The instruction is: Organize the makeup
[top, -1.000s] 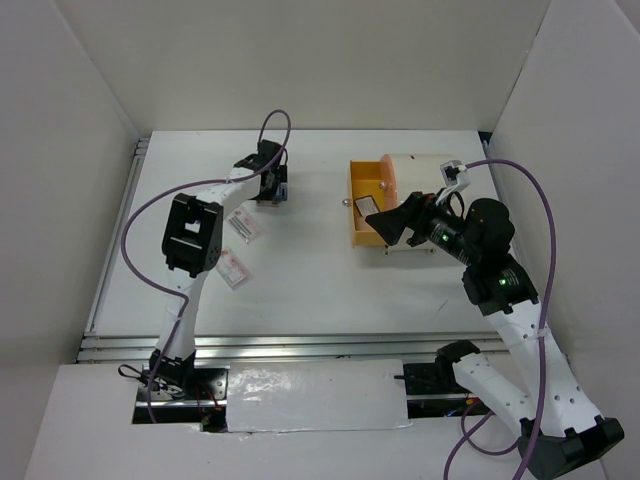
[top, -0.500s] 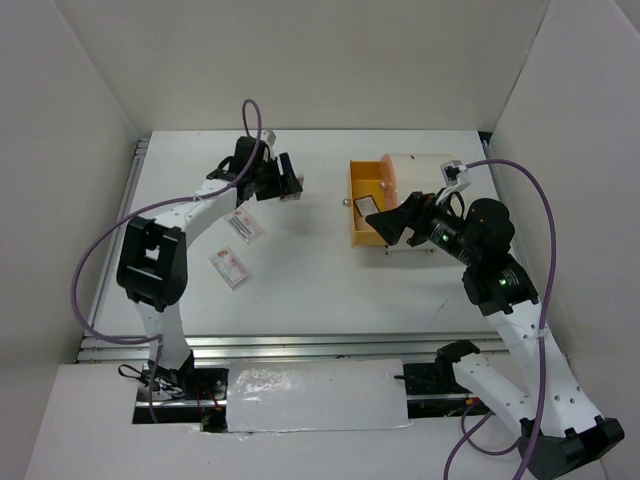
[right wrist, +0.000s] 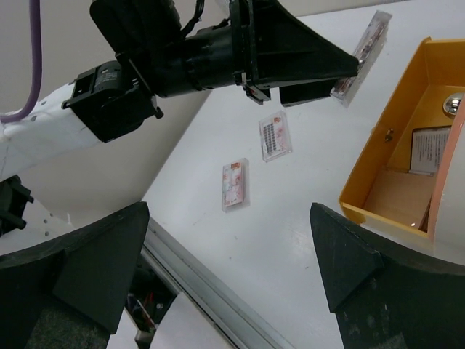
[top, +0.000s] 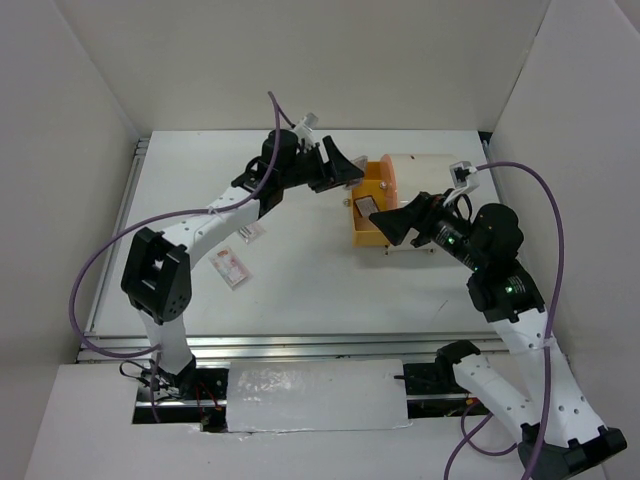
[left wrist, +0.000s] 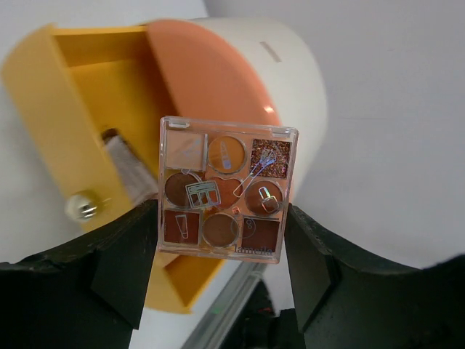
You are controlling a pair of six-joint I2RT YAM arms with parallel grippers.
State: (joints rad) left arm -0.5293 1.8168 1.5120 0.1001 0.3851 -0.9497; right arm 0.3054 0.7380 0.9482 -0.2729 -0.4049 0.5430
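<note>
Left hand (left wrist: 221,251) grips 1 palette (left wrist: 224,190) by its side edges, held in the air just beside the open drawer (left wrist: 43,94). Right hand (top: 385,222) is wide and empty at the drawer front. I'd centre over the cavity, lower flat, then release (2 packets (right wrist: 275,136) lie on the desk (top: 300,290)).

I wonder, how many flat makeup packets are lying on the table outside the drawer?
2: the near packet lies closer to the robot, the far packet just beyond it. Others may be hidden from view.
</note>
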